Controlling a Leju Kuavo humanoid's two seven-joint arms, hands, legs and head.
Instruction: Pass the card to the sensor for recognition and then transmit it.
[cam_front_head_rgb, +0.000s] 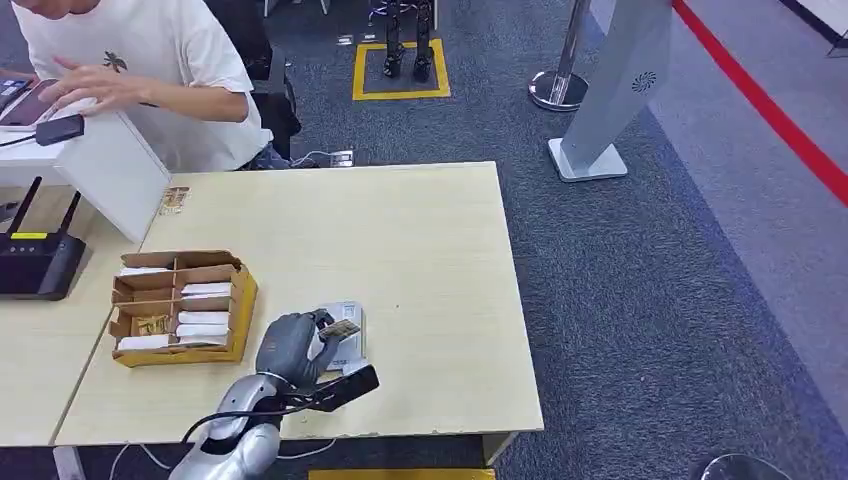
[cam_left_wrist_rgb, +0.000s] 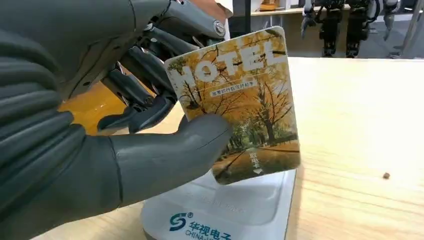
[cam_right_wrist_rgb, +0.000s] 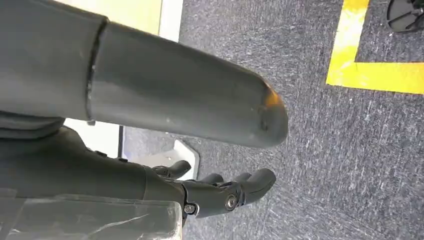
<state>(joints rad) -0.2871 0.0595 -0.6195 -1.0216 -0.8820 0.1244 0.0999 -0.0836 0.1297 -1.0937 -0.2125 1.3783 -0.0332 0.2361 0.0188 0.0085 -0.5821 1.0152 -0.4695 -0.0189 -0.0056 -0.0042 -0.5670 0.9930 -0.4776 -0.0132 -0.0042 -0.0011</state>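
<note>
**Head view: card held over the reader**

The left hand (cam_front_head_rgb: 292, 347) pinches a hotel card (cam_front_head_rgb: 340, 329) between thumb and fingers, holding it just above the white card reader (cam_front_head_rgb: 352, 318) on the wooden table (cam_front_head_rgb: 420, 260). In the left wrist view the thumb (cam_left_wrist_rgb: 170, 150) presses the card's (cam_left_wrist_rgb: 240, 100) printed face, and the reader (cam_left_wrist_rgb: 225, 215) lies below it. A cardboard box (cam_front_head_rgb: 180, 305) of cards lies beside the hand. The right hand (cam_right_wrist_rgb: 220, 192) hangs over grey carpet (cam_right_wrist_rgb: 350, 165), fingers apart, holding nothing. A person (cam_front_head_rgb: 140, 60) sits beyond the table.
</note>
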